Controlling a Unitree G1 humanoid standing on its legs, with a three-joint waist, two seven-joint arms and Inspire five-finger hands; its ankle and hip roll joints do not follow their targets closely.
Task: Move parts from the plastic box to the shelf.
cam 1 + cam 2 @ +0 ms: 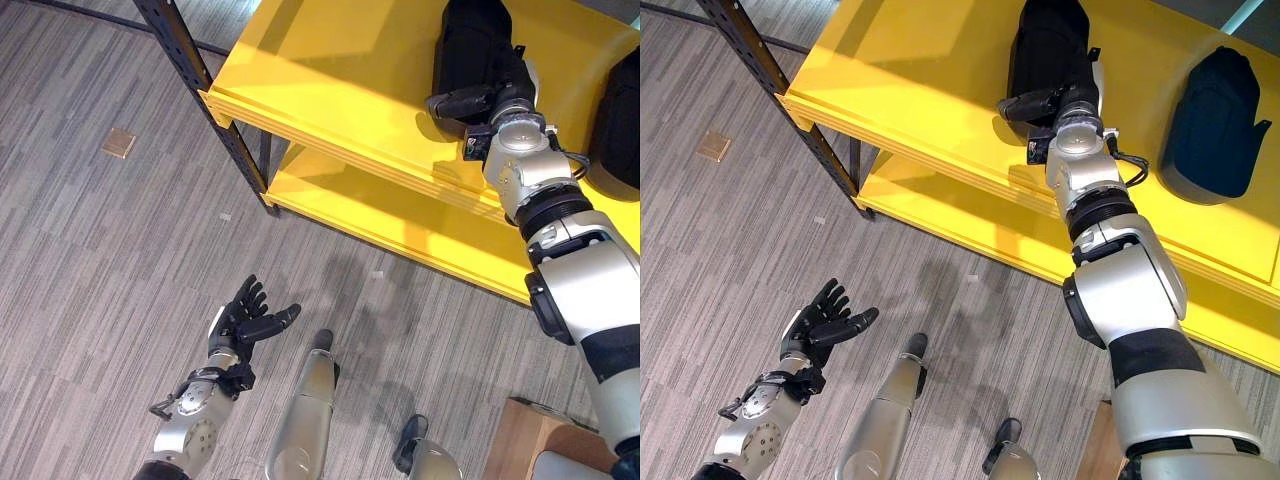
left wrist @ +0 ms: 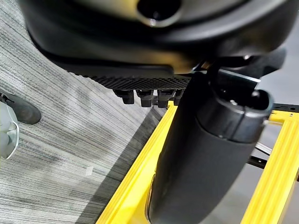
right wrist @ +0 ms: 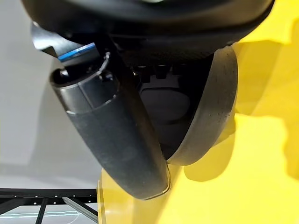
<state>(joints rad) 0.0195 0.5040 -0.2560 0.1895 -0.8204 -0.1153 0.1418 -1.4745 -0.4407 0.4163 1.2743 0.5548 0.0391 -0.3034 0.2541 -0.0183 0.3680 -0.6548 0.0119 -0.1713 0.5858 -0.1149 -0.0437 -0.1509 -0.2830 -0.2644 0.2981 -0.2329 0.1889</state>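
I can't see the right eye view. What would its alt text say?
The robot's right hand rests on a black part on the yellow shelf, with another dark part lying apart. Its left hand hangs open over grey floor.

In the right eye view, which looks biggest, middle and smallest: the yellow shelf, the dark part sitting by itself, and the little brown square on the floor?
1. Yellow shelf, by far.
2. Dark part sitting by itself.
3. Little brown square on the floor.

The shelf (image 1: 330,90) is bright yellow on a black post (image 1: 200,80). Both parts (image 1: 1045,40) (image 1: 1215,120) are black. At nine o'clock, grey striped floor (image 1: 90,250).
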